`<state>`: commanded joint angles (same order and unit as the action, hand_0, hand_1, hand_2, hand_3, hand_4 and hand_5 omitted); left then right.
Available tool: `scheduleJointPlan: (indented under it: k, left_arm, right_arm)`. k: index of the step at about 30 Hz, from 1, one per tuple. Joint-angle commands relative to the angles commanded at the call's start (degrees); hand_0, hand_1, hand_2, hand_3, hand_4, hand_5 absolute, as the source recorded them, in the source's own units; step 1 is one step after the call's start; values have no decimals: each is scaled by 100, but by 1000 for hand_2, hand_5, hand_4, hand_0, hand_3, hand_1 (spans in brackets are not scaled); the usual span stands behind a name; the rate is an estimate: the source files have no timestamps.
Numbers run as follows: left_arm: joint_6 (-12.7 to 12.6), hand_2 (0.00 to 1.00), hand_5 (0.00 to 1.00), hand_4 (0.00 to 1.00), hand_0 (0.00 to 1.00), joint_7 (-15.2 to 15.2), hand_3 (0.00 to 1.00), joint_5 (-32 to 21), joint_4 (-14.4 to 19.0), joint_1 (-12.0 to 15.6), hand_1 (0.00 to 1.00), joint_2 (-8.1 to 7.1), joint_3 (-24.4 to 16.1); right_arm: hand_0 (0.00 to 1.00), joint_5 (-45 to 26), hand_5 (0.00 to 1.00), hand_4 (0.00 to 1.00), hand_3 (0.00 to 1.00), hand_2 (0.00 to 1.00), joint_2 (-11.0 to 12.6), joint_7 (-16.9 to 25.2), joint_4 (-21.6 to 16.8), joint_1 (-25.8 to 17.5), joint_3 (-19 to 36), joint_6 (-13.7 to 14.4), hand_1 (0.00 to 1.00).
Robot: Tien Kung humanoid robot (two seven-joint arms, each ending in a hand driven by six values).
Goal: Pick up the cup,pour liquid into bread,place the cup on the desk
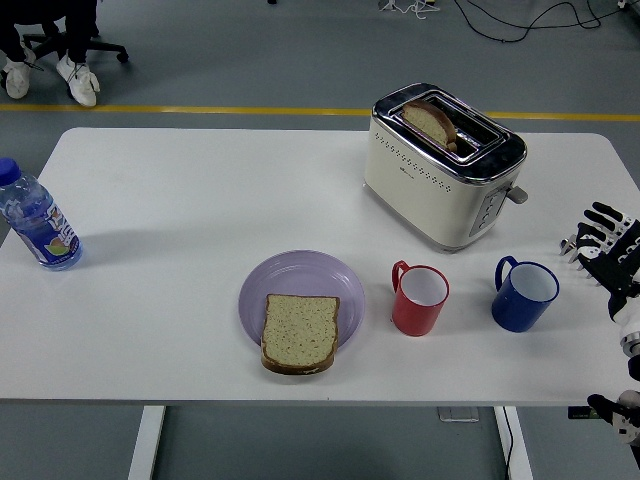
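A red cup stands upright on the white table, handle to the left. A blue cup stands to its right, handle also to the left. A slice of bread lies on a purple plate left of the red cup. My right hand hovers at the right edge of the table, right of the blue cup and apart from it, fingers spread and holding nothing. My left hand is out of view.
A cream and chrome toaster with a slice of bread in one slot stands behind the cups. A water bottle with a blue cap stands at the table's far left. A person's feet show at the top left.
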<state>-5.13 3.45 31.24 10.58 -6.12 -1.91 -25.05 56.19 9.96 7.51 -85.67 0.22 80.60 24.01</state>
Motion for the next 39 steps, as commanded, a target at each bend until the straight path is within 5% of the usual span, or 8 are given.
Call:
scheduleJointPlan:
  k: [30, 39]
  left_arm:
    - [-6, 617, 993, 369, 627, -13, 555, 96, 9, -21, 591, 17, -246]
    - [-6, 614, 993, 368, 627, -15, 555, 108, 6, -31, 589, 19, -278]
  right_arm:
    - [688, -375, 15, 594, 599, 649, -19, 92, 8, 0, 98, -38, 609]
    - [695, -2487, 53, 643, 610, 667, 10, -150, -201, -18, 722, -736, 618]
